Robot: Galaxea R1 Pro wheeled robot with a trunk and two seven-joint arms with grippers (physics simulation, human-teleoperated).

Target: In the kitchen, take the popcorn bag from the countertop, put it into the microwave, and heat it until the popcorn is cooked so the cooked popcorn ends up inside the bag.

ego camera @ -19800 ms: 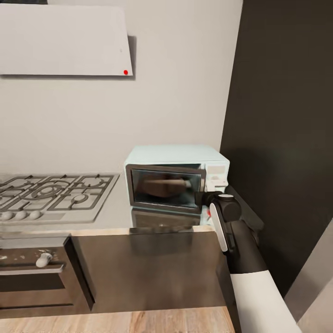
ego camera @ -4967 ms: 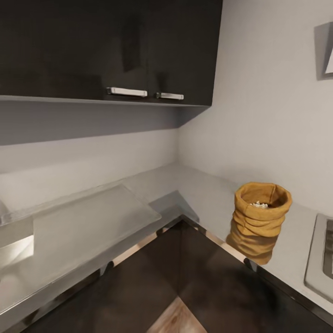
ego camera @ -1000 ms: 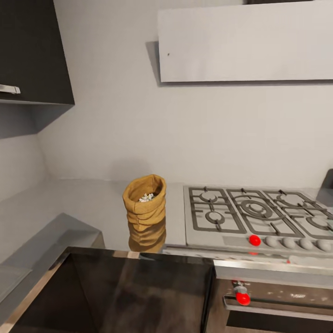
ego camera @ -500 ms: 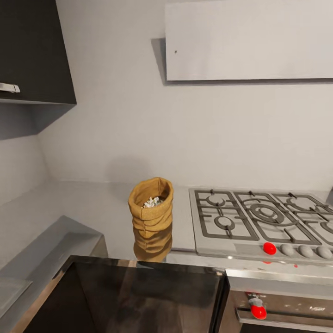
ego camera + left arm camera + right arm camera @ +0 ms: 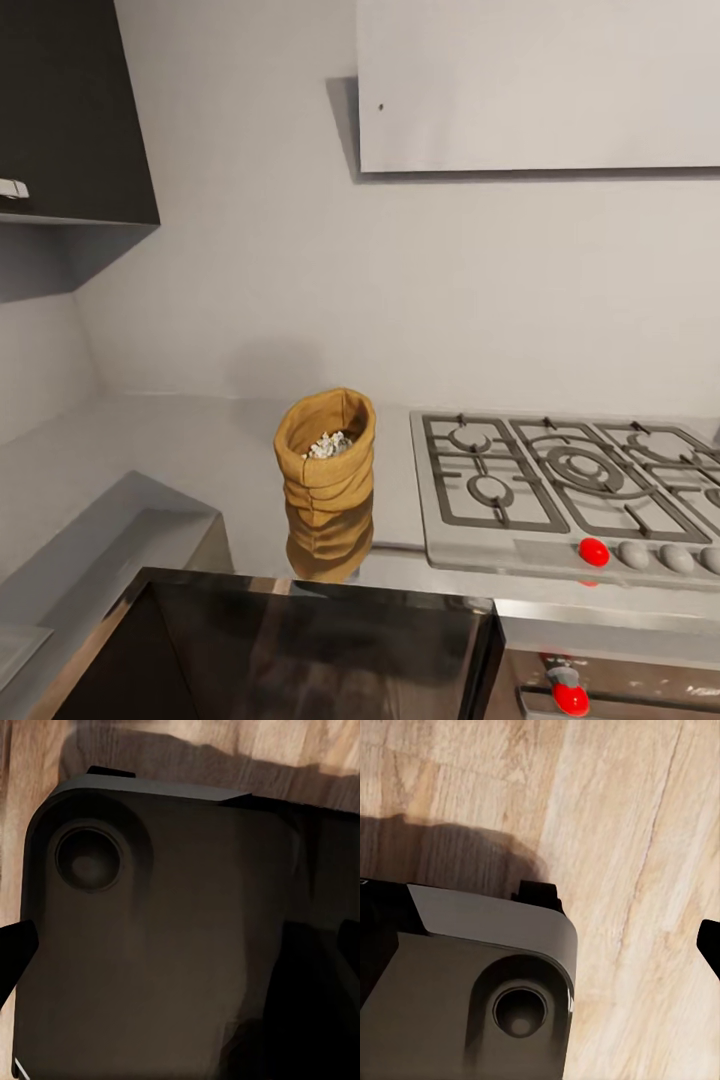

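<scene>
On the countertop (image 5: pixel 200 440), just left of the steel hob (image 5: pixel 560 485), the popcorn bag (image 5: pixel 325 452) stands upright with its rolled mouth open and pale kernels showing inside. It sits near the worktop's front edge, close to the hob's left rim but apart from it. To its left the grey surface runs bare into the corner and turns along the side wall, leaving open room on that side and behind the bag up to the wall. A dark wall cabinet (image 5: pixel 70 110) hangs over the corner, and a pale hood panel (image 5: pixel 540 85) over the hob (one red knob (image 5: pixel 594 551) stands out in the hob's front row).

Both wrist views look down at wooden floor (image 5: pixel 622 810) and the robot's dark base (image 5: pixel 172 937). Dark finger tips show at the picture edges, left (image 5: pixel 13 952) and right (image 5: pixel 709 943); whether either gripper is parted or closed, I cannot tell.
</scene>
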